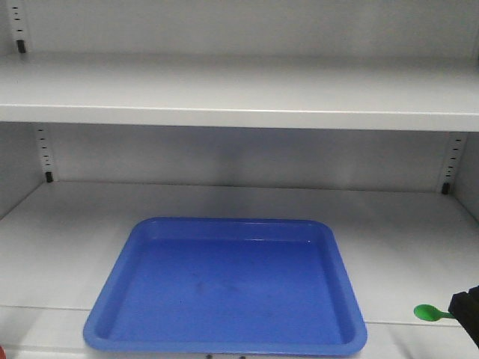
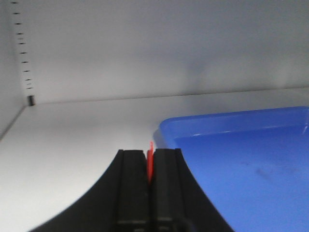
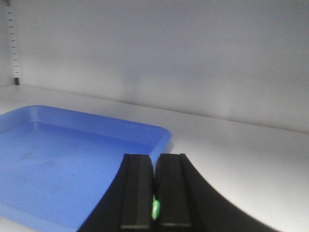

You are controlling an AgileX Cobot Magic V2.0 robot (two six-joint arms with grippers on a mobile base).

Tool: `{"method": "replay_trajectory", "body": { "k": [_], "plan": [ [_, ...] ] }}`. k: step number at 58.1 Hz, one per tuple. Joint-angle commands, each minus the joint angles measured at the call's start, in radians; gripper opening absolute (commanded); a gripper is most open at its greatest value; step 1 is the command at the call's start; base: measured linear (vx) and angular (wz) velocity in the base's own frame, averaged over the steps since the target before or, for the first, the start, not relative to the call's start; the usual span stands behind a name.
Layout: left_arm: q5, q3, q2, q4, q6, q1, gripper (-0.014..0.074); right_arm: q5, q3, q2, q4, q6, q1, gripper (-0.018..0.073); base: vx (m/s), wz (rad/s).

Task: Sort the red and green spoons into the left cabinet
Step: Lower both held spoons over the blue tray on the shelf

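Note:
A blue tray lies on the lower cabinet shelf, nothing in it. My left gripper is shut on a red spoon, of which only a thin red strip shows between the jaws, just left of the tray's near left corner. In the front view a sliver of red shows at the bottom left edge. My right gripper is shut on a green spoon, beside the tray's right rim. In the front view the green spoon's bowl sticks out left of the right gripper at the bottom right.
The grey cabinet has an upper shelf above the tray. The back wall and side walls with peg holes close in the space. Bare shelf lies left and right of the tray.

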Motion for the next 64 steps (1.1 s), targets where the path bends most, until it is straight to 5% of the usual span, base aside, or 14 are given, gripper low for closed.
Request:
{"method": "replay_trajectory", "body": {
  "k": [1, 64],
  "plan": [
    [-0.060, -0.029, -0.003, -0.009, -0.004, -0.004, -0.0003, -0.071, -0.027, -0.003, 0.005, 0.002, 0.001, -0.0004, 0.15, -0.39],
    [-0.061, -0.029, -0.003, -0.009, -0.004, -0.004, -0.0003, -0.085, -0.027, -0.003, 0.005, 0.002, 0.001, -0.0004, 0.02, -0.06]
  ]
}}
